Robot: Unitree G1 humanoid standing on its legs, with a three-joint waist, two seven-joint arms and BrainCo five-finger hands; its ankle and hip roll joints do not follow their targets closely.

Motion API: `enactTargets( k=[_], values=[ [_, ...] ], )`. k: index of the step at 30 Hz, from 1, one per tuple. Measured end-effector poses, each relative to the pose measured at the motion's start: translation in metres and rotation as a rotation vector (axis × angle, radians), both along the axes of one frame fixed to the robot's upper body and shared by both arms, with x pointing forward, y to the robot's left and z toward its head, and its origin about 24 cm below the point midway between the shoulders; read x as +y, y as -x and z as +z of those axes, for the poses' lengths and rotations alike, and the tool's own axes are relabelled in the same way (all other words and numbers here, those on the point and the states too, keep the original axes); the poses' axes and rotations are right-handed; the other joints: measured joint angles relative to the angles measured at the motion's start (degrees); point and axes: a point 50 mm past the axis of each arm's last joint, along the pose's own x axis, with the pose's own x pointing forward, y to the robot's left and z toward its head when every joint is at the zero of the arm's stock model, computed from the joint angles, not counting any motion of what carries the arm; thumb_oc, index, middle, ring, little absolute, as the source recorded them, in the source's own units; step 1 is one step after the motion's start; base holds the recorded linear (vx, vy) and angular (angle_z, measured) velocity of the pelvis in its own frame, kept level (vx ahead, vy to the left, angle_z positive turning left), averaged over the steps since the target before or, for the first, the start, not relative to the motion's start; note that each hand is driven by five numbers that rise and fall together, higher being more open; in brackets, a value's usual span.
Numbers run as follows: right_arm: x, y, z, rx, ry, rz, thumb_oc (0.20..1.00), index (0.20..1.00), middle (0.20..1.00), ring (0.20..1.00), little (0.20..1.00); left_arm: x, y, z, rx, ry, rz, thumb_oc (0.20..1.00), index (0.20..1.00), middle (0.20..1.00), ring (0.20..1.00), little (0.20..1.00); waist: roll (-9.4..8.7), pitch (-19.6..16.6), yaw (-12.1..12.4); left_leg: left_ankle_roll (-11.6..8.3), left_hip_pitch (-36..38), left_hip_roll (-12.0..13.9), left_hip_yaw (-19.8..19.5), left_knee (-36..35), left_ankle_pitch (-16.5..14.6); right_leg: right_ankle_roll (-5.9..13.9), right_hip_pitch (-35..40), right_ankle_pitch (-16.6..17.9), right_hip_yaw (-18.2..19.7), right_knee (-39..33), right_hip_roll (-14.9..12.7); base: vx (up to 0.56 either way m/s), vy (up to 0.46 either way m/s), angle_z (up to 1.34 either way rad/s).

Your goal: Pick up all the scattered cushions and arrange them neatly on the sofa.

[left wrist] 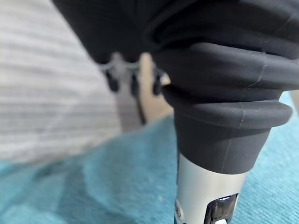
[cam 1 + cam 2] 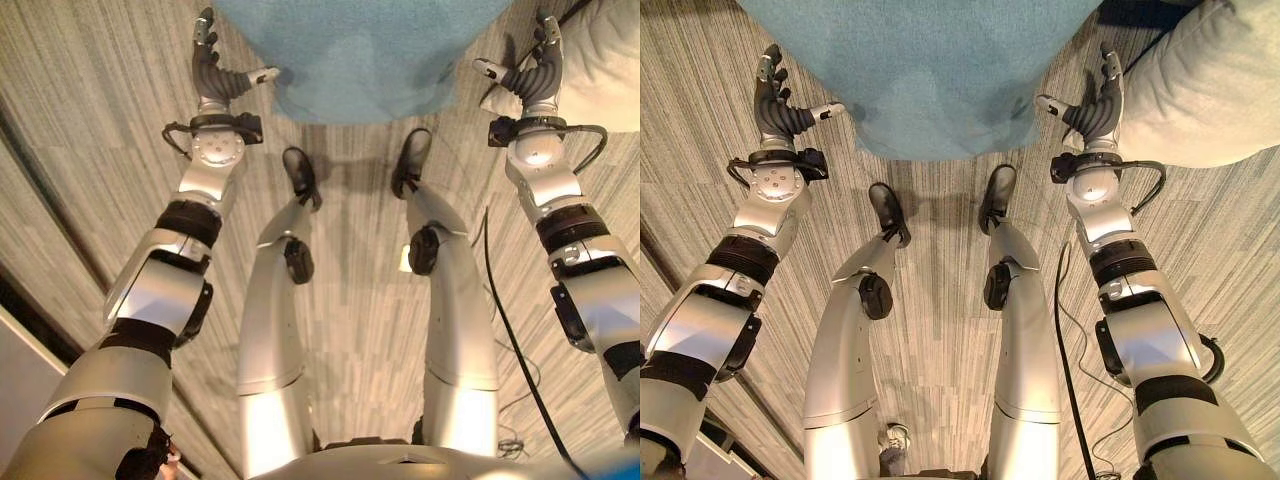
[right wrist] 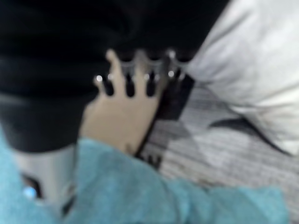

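A large teal cushion [image 2: 365,50] lies on the carpet in front of me, between my two hands. My left hand [image 2: 210,65] stands at its left edge, fingers straight up and thumb pointing at the fabric. On the other side my right hand [image 2: 1098,100] mirrors it, open, with its thumb close to the cushion's right edge. Neither hand grips anything. In the left wrist view the teal cushion [image 1: 93,186] shows just beneath the thumb [image 1: 205,191]. A cream-white cushion [image 2: 1210,90] rests on the floor just right of my right hand, also seen as the white cushion [image 3: 247,70].
Grey striped carpet [image 2: 90,120] covers the floor all around. A dark strip [image 2: 40,300] runs diagonally along the left. Past the right hand's fingers is a tan shape [image 3: 121,116] that I cannot identify.
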Motion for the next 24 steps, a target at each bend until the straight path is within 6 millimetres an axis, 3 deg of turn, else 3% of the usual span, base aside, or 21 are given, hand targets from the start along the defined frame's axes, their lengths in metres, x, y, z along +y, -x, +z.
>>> enactTargets(
  k=[5,12,20,21,22,23,24],
  values=[
    [0.011,-0.002,0.014,-0.022,0.041,0.033,1.000,1.000,1.000,1.000,1.000,-0.019,-0.002,0.035,-0.064,-0.036,-0.040,1.000,1.000,1.000,1.000,1.000,0.10,0.0,-0.2,0.34,-3.8,0.9,-0.2,3.6,-1.2,-0.21,-3.2,-0.2,0.0,2.4,0.2,0.00,-0.035,-0.04],
    [0.041,-0.009,0.026,-0.013,0.120,0.108,1.000,1.000,1.000,1.000,1.000,-0.033,-0.006,0.025,-0.021,-0.060,-0.069,1.000,1.000,1.000,1.000,1.000,0.09,0.2,0.3,0.67,-4.5,1.3,-0.8,7.5,-2.7,0.04,-3.4,-1.1,0.2,5.3,0.0,0.00,-0.032,-0.02],
    [0.071,-0.014,0.034,-0.008,0.008,0.187,1.000,1.000,1.000,1.000,1.000,-0.045,-0.009,0.025,-0.002,-0.035,-0.093,1.000,1.000,1.000,1.000,1.000,1.15,1.3,0.5,0.99,-4.8,1.5,-1.4,10.1,-3.4,0.29,-3.0,-1.2,0.3,7.0,0.0,0.01,-0.016,-0.02],
    [0.076,-0.014,0.035,-0.010,-0.002,0.199,1.000,1.000,1.000,1.000,1.000,-0.047,-0.009,0.024,-0.003,-0.024,-0.095,0.843,0.843,0.843,0.843,0.843,1.34,1.5,0.8,1.01,-4.8,1.6,-1.4,10.3,-3.5,0.30,-2.9,-1.2,0.2,7.2,0.0,0.00,0.000,0.00],
    [0.080,-0.014,0.037,-0.014,-0.018,0.209,0.827,0.827,0.827,0.827,0.827,-0.050,-0.009,0.024,-0.003,-0.011,-0.097,0.429,0.429,0.429,0.429,0.429,1.55,1.6,0.9,1.01,-4.8,1.6,-1.5,10.4,-3.5,0.30,-2.9,-1.2,0.2,7.4,0.0,0.00,0.000,0.00],
    [0.085,-0.013,0.040,-0.018,-0.032,0.220,0.416,0.416,0.416,0.416,0.416,-0.052,-0.009,0.024,-0.003,0.002,-0.104,0.200,0.200,0.200,0.200,0.200,1.69,1.7,0.9,1.02,-4.7,1.6,-1.5,10.5,-3.5,0.30,-2.9,-1.2,0.3,7.5,0.0,0.00,0.000,0.00],
    [0.090,-0.013,0.040,-0.017,-0.047,0.231,0.200,0.200,0.200,0.200,0.200,-0.051,-0.009,0.024,0.001,0.027,-0.105,0.200,0.200,0.200,0.200,0.200,1.69,1.8,0.8,0.98,-4.6,1.6,-1.5,10.4,-3.4,0.30,-2.9,-1.2,0.3,7.7,0.1,0.00,0.000,0.00]
  ],
)
